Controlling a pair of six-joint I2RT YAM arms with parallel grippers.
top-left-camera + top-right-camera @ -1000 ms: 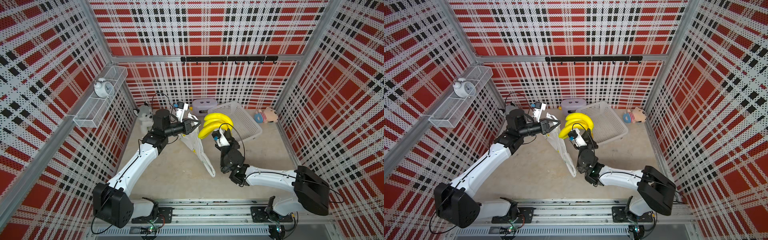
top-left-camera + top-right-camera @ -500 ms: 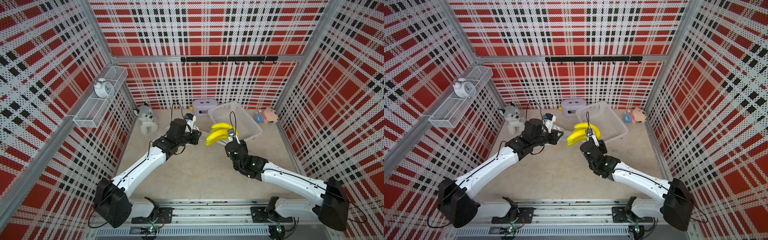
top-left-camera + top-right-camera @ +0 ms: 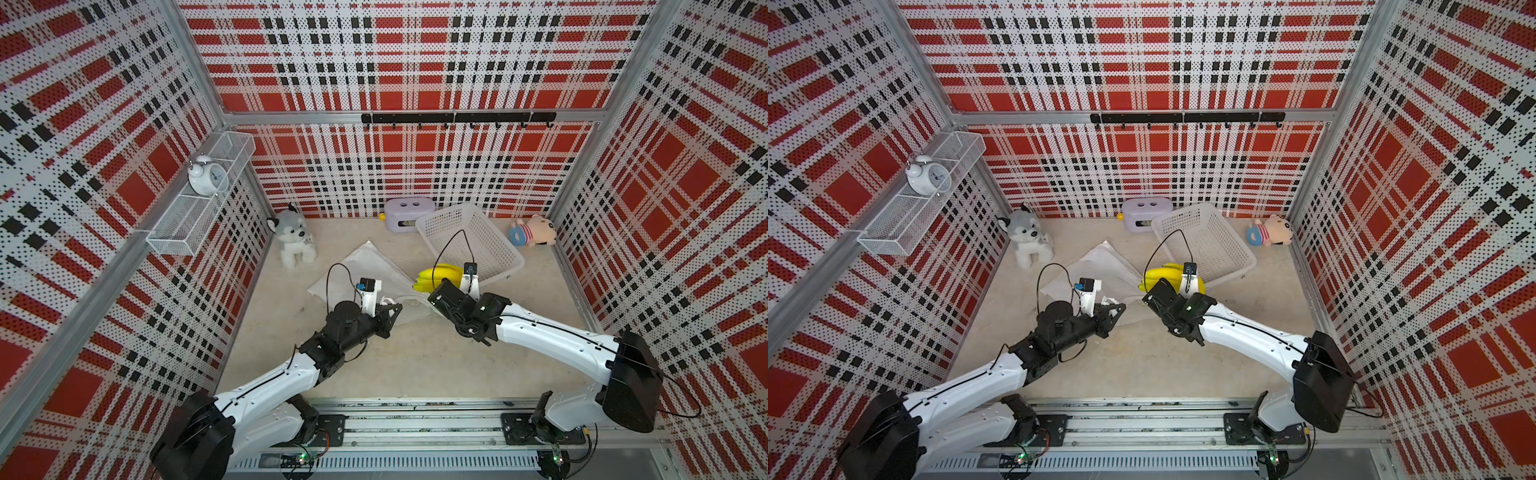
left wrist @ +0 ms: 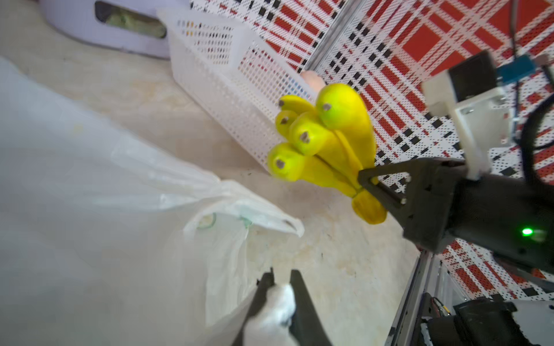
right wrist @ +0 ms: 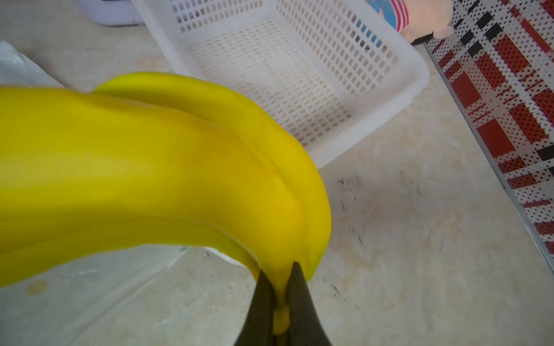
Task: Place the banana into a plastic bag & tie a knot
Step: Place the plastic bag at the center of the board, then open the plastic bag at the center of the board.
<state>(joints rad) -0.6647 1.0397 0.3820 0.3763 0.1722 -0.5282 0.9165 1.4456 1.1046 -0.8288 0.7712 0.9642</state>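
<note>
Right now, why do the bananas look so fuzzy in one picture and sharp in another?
In the right wrist view the banana is almost against the lens, so it smears soft, while the basket behind stays crisp; in the left wrist view its tips look sharper, but the plastic bag is a washed-out white blur; both top views are sharp, though the walls lean outward.

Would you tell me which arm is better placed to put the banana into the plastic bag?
Right: the right gripper is shut on the banana by its stem, close to the plastic bag; the left gripper pinches a fold of it, so it probably serves better holding that.
</note>
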